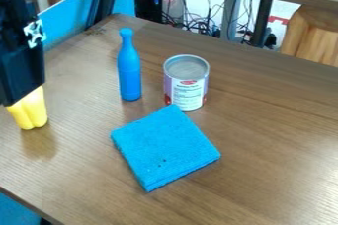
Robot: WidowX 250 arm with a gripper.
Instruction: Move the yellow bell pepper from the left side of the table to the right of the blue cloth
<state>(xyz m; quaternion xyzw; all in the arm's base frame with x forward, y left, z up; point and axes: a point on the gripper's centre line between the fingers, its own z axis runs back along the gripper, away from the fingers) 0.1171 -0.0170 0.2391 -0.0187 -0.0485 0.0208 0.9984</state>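
Three things sit on the brown wooden table (277,135) around a clear middle point, the can (188,83), which stands upright with a round grey top inside a silver rim and a pale label marked with red and purple. Well to the left of the can, at the view's edge, the black gripper (23,83) hangs pointing down. A yellow object (31,110) shows directly under it, its upper part hidden by the gripper and its lower end rounded into lobes. How far open the gripper is, and whether it has hold of the yellow object, I cannot tell. A soft yellow reflection lies on the wood below that object.

Just left of the can, between it and the gripper, stands a blue bottle (130,73), upright, with a slim neck, a rounded top and a wider body; it is taller than the can. In front of the can lies a folded blue cloth (165,145), turned so that one corner points at the can's foot; whether they touch I cannot tell. A few dark specks mark the cloth. Beyond the can, past the table's far edge, are tangled cables (204,24).
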